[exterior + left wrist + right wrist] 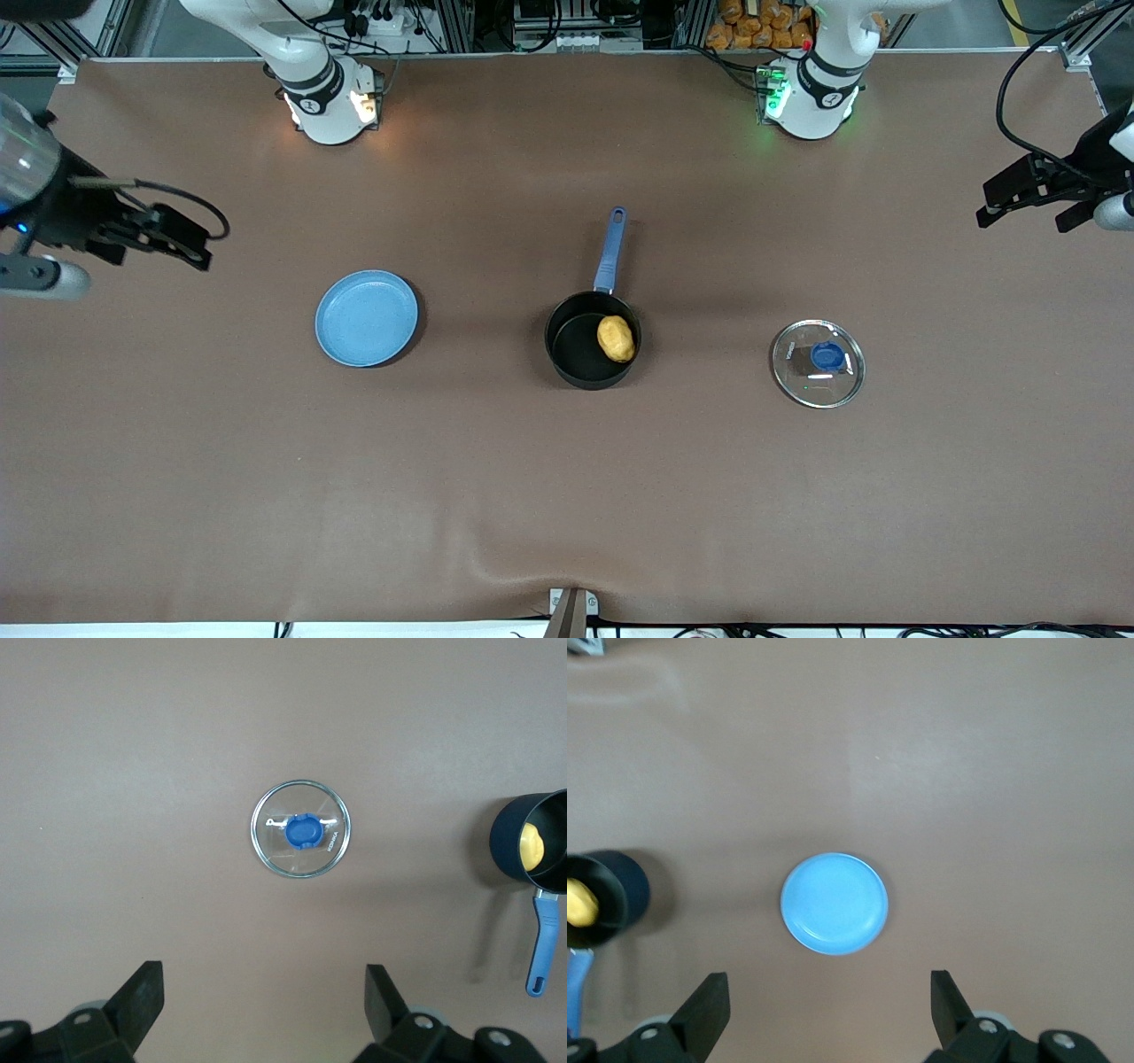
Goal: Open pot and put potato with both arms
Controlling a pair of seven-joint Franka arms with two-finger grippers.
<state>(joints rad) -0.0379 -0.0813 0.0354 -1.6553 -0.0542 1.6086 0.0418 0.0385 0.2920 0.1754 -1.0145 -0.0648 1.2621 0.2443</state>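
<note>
The black pot [585, 350] stands open at the table's middle, its blue handle [610, 250] pointing toward the robots' bases. The yellow potato [616, 338] lies inside it. The glass lid [817, 363] with its blue knob lies flat on the table toward the left arm's end; it also shows in the left wrist view [301, 828]. My left gripper [1028, 202] is open and empty, high over the table's end past the lid. My right gripper [173, 237] is open and empty, high over the other end, past the blue plate. The pot with the potato shows at the edge of both wrist views [532, 849] [602, 896].
A flat blue plate [366, 317] lies toward the right arm's end, level with the pot; it also shows in the right wrist view [834, 903]. A brown mat [567, 496] covers the table. A small bracket [571, 611] sits at the near edge.
</note>
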